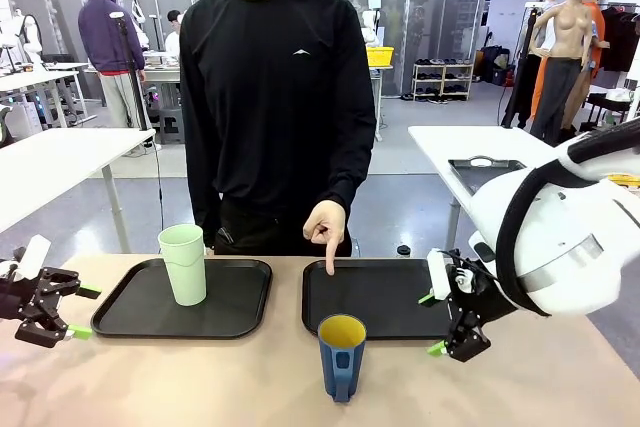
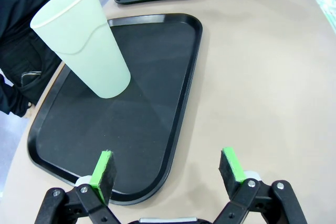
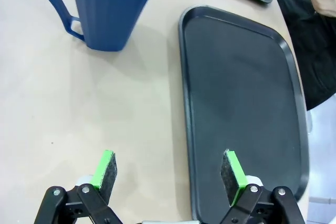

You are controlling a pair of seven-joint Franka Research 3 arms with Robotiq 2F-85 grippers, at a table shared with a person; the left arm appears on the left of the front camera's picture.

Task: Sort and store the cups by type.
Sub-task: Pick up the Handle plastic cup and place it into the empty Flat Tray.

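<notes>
Mint tumbler (image 1: pixel 183 264): smooth plastic, matt w/ faint sheen. Blue cup (image 1: pixel 341 357): plastic, ribbed sides, slightly glossy. Left tray (image 1: pixel 240 317) & right tray (image 1: pixel 390 297), the 2 alike: black plastic, matt, smoother rim. Table (image 1: pixel 200 377): smooth matt beige. Person's top (image 1: pixel 280 97): black cloth.

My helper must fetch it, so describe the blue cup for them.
Two black trays lie on the tan table. On the tabletop, beside the robot-side edge of the right tray, stands the blue cup. It is short, yellow inside, with a handle; the tall pale green cup stands on the left tray.
</notes>
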